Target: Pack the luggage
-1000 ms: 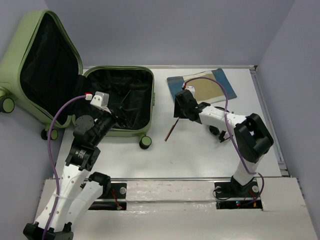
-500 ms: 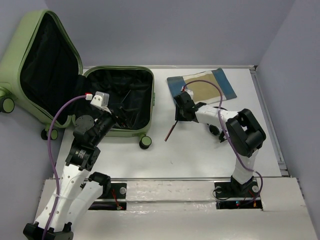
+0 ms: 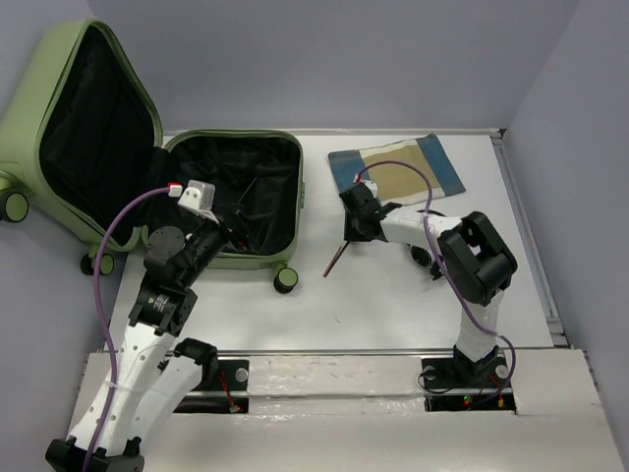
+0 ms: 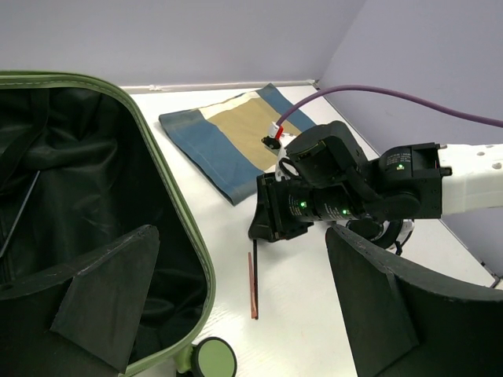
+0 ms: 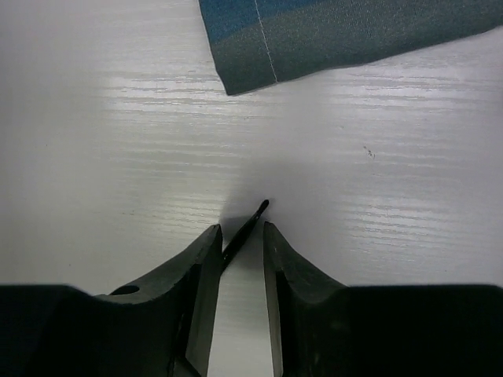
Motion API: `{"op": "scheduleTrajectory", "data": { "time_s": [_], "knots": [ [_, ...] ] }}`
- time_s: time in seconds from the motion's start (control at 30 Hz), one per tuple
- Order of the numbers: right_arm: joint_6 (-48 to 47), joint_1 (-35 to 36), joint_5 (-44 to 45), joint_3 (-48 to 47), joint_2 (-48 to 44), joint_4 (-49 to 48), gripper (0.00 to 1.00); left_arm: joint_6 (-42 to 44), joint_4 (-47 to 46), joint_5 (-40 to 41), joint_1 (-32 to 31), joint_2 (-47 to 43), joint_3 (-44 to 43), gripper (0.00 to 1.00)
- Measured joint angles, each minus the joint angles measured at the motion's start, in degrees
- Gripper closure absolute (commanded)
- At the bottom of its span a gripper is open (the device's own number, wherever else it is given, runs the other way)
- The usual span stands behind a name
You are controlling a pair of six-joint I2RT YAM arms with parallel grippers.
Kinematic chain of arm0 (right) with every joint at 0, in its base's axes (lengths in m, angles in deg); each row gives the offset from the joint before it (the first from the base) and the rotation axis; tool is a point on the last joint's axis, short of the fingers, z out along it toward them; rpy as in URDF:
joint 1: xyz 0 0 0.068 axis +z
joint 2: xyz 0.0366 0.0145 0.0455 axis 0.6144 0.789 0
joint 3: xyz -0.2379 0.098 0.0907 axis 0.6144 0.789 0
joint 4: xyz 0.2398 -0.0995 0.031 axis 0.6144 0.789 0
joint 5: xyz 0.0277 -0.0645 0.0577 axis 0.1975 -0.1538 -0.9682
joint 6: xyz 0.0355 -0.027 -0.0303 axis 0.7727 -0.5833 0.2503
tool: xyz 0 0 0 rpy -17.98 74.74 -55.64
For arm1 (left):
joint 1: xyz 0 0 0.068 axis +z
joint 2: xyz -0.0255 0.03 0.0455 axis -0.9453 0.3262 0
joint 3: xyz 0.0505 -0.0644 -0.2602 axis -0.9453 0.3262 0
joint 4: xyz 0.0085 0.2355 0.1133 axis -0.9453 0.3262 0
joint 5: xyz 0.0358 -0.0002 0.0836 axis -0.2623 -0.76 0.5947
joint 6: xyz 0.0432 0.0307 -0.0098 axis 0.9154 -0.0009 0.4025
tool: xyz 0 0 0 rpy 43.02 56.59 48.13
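Observation:
The luggage (image 3: 25, 108), a pale olive-green suitcase, lies open at the table's left with its black lining showing; its rim shows in the left wrist view (image 4: 169, 204). A thin red-brown stick and a thin black one lie side by side on the table right of it, also seen in the left wrist view (image 4: 252, 287). My right gripper (image 3: 351, 231) is low at the sticks' far end. In the right wrist view its jaws (image 5: 242, 228) stand narrowly apart around the black tip (image 5: 250, 222), which touches the left finger. My left gripper (image 3: 233, 226) hangs wide open and empty over the suitcase's front right corner.
A folded blue and tan cloth (image 3: 398, 169) lies flat at the back right, just beyond the right gripper; its corner shows in the right wrist view (image 5: 338, 31). A suitcase wheel (image 3: 285, 281) sticks out near the sticks. Grey walls close in the table.
My right gripper has come down and its wrist has swung in toward the black stick's end. The sticks and my left arm have not moved.

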Motion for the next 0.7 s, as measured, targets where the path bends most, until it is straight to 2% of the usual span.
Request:
{"op": "scheduleTrajectory", "data": {
  "time_s": [0.43, 0.53, 0.6, 0.63, 0.67, 0.7],
  "knots": [
    [-0.85, 0.07, 1.36, 1.01, -0.83, 1.33, 0.80, 0.00, 0.00, 0.00, -0.02, 0.00, 0.00, 0.01],
    [-1.14, 0.09, 1.97, 1.86, -1.57, 1.95, 0.81, 0.00, 0.00, 0.02, -0.02, 0.00, 0.00, 0.01],
    [-1.46, 0.11, 2.27, 1.88, -1.62, 2.16, 0.74, 0.00, 0.00, 0.02, -0.02, -0.02, 0.00, 0.01],
    [-1.62, 0.11, 2.40, 1.88, -1.60, 2.23, 0.74, 0.00, 0.00, 0.02, -0.02, -0.02, 0.00, 0.01],
    [-1.92, 0.11, 2.62, 1.88, -1.60, 2.36, 0.76, 0.00, 0.00, 0.02, -0.02, -0.02, 0.00, 0.01],
    [-2.25, 0.11, 2.80, 1.88, -1.62, 2.49, 0.83, 0.00, 0.00, 0.02, -0.02, -0.02, 0.00, 0.01]
  ]
}}
